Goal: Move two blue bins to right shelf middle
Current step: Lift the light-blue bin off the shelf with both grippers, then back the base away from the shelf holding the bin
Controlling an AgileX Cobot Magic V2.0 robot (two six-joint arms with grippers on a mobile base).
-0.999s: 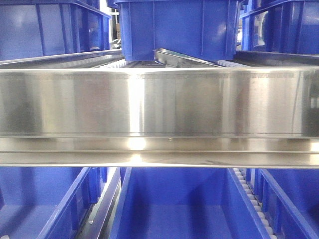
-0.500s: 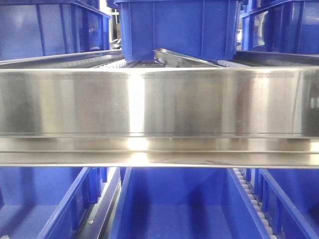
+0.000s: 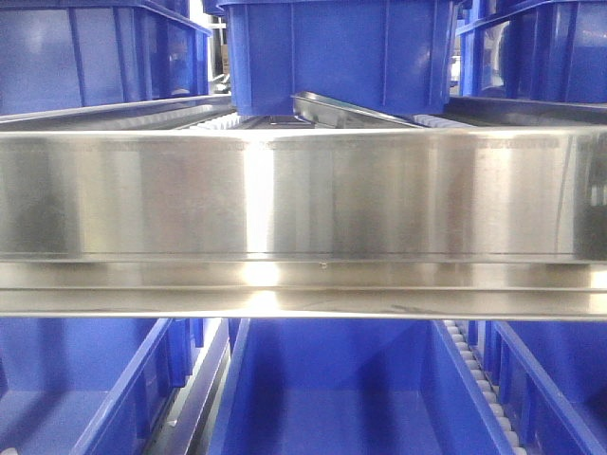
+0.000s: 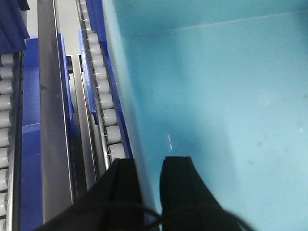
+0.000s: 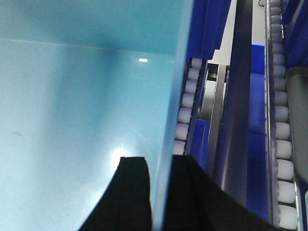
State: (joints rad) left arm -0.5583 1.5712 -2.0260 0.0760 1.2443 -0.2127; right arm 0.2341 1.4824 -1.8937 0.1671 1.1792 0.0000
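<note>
A pale blue bin [image 4: 216, 96] fills the right side of the left wrist view. My left gripper [image 4: 150, 161] straddles its left wall, one black finger [image 4: 122, 192] outside and one inside, shut on the wall. In the right wrist view a pale blue bin [image 5: 72, 96] fills the left side. There my right gripper [image 5: 159, 159] is shut on its right wall, with a finger [image 5: 132, 192] inside the bin. I cannot tell whether both views show the same bin. The front view shows no pale bin and no gripper.
A wide steel shelf beam [image 3: 303, 199] crosses the front view. Dark blue bins stand above it [image 3: 337, 52] and below it [image 3: 332, 398]. Roller tracks [image 4: 103, 101] [image 5: 185, 115] and steel rails [image 4: 50, 120] [image 5: 238, 110] run close beside the held walls.
</note>
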